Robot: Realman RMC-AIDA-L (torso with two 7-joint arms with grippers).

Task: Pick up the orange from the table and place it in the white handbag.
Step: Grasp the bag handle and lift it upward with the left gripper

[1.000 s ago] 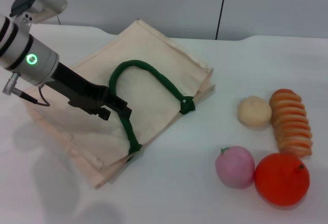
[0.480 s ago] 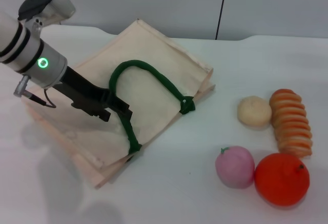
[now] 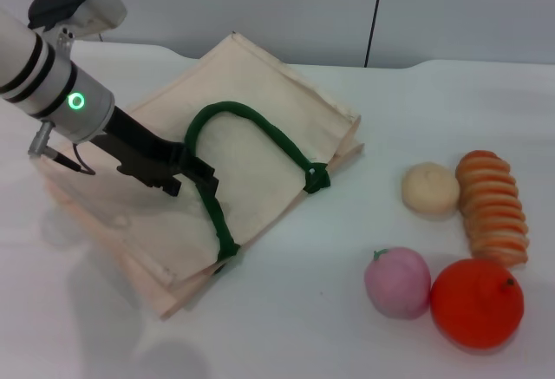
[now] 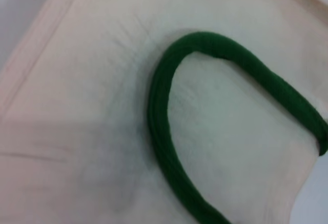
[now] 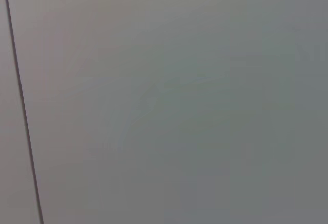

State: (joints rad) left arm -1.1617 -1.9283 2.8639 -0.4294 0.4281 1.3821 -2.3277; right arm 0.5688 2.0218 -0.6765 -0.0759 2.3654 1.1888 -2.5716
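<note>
The left end effector (image 3: 204, 175) is being held at the white handbag's (image 3: 260, 93) green handle (image 3: 260, 132); it is open. The orange (image 3: 476, 303) is lying on the counter (image 3: 303, 327), well right of the handbag, ungrasped; opening the bag seems needed next.

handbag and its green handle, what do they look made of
The handbag looks like matte cream woven cloth, perhaps canvas: it lies flat in soft layers with stitched edges and faint creases. The green handle looks like thick soft cord or padded fabric tube: round, dull, curving loosely. The exact fibre cannot be told.
</note>
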